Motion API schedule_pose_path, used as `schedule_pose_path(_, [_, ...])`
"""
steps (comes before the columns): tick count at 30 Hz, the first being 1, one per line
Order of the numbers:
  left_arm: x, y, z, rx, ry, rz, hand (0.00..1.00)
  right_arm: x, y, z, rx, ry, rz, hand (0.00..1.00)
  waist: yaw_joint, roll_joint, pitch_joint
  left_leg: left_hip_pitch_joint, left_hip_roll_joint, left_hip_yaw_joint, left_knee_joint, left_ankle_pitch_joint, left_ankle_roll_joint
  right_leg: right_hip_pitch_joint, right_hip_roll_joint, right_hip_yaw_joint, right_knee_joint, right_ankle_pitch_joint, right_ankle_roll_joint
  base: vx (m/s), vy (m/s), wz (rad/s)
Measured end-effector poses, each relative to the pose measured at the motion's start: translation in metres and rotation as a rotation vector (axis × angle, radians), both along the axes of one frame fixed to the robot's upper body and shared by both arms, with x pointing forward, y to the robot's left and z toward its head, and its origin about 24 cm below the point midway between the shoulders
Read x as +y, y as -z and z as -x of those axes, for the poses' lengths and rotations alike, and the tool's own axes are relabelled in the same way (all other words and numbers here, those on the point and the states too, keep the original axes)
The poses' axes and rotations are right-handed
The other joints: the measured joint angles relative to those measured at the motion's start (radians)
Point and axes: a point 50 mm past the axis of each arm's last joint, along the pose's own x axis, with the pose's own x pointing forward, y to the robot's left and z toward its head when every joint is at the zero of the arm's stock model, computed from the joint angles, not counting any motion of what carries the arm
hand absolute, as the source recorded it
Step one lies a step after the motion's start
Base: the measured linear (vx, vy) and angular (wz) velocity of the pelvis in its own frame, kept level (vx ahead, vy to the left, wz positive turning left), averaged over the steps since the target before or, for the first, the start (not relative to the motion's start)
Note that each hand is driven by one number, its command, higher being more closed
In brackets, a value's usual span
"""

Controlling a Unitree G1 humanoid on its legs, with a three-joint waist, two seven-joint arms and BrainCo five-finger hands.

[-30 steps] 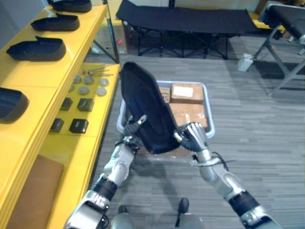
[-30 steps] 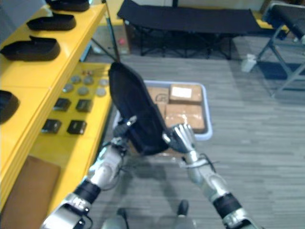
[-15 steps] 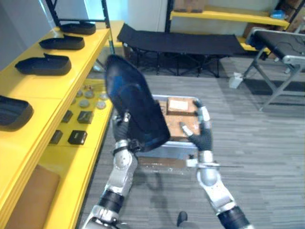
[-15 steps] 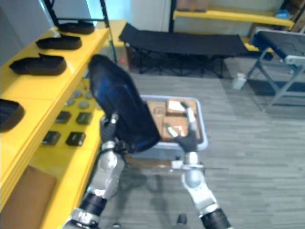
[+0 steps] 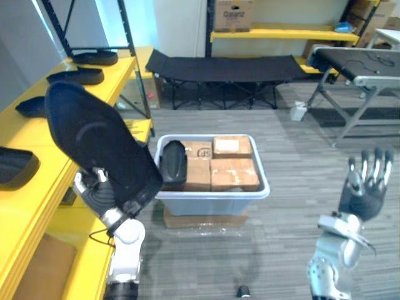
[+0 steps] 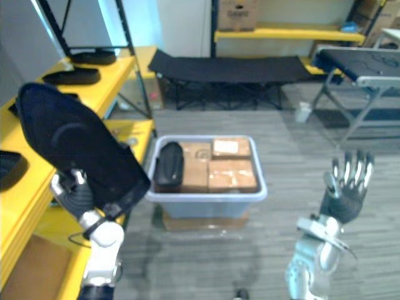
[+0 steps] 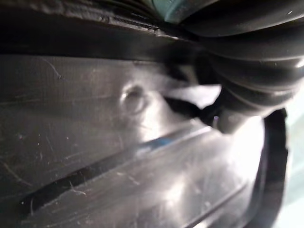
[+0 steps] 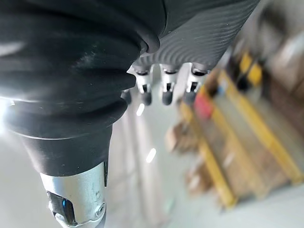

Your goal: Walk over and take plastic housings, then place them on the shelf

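Left of the gripping fingers, long yellow metal shelf [image 5: 25, 134]. Above them, large black plastic housing [image 5: 100, 140], tilted, clamped by left hand [image 5: 94, 194]. Between both hands, pale grey plastic bin [image 5: 212, 203]. Right hand [image 5: 361, 200] raised, fingers straight, apart, empty.

Upper left, shelf top: the yellow shelf [image 5: 30, 134] carries black shelf housings in a row, the nearest [image 5: 15, 165] at the frame's left edge and others [image 5: 78, 76] farther up. Bare yellow strips lie between them.
Centre left: the large plastic housing [image 5: 94, 134], gripped by the left hand [image 5: 94, 194], stands tilted in front of the shelf edge.
Upper left, post: a black upright [image 5: 128, 37] rises at the shelf front.
Centre: a grey bin [image 5: 212, 190] packed with cardboard boxes [image 5: 234, 172] and a dark housing [image 5: 174, 164].
Right of bin: grey floor [image 5: 300, 162] lies open out to the right hand [image 5: 365, 190], fingers straight.
Top: a black cot [image 5: 225, 65] and a metal table [image 5: 359, 62] close the far side.
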Motion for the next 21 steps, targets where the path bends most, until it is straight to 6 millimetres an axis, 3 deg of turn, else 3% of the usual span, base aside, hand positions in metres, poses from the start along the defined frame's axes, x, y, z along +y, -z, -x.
schedule_pose_path(4, [-0.023,0.003,0.007,-0.024,0.199,0.117,1.0,0.007,0.074,0.034,0.412,0.011,-0.122,0.0,-0.001,0.004,0.001,-0.001,0.0,0.007,0.0,-0.002,-0.001,-0.006,0.0,0.004,0.0,0.001,0.001,0.01,0.009,-0.03])
schedule_pose_path(6, [-0.026,0.006,0.008,-0.014,0.239,0.134,1.0,0.01,0.09,0.043,0.486,0.013,-0.155,0.0,-0.005,0.012,0.006,-0.002,0.0,0.006,0.0,-0.003,-0.001,-0.006,0.0,0.004,0.0,0.001,0.001,0.0,0.0,0.0])
schedule_pose_path(11, [-0.02,0.004,0.011,-0.025,0.232,0.146,1.0,0.012,0.089,0.041,0.459,-0.027,-0.15,0.0,-0.001,0.024,0.012,-0.011,0.0,-0.008,0.002,-0.004,0.0,0.001,0.0,-0.009,0.0,-0.002,0.003,-0.01,0.01,0.09])
schedule_pose_path(15, [-0.004,-0.014,0.022,-0.109,0.13,0.116,1.0,0.03,0.075,0.017,0.369,-0.146,-0.123,0.0,0.009,0.027,0.013,-0.027,-0.002,-0.067,0.006,-0.004,0.001,0.033,-0.006,-0.072,-0.005,-0.019,0.011,-0.01,0.007,0.41])
schedule_pose_path(17, [0.013,-0.03,0.036,-0.178,0.007,0.076,1.0,0.048,0.064,-0.003,0.295,-0.271,-0.1,0.0,0.04,0.033,0.011,-0.06,-0.009,-0.12,0.009,0.001,0.004,0.042,-0.012,-0.123,-0.005,-0.026,0.01,0.01,0.012,0.62])
schedule_pose_path(21, [0.042,-0.04,0.061,-0.208,-0.192,0.019,1.0,0.077,0.053,-0.035,0.261,-0.464,-0.025,0.0,0.104,0.038,0.011,-0.091,-0.038,-0.234,0.01,0.017,0.012,0.091,-0.035,-0.237,0.001,-0.042,0.029,0.06,0.024,0.92])
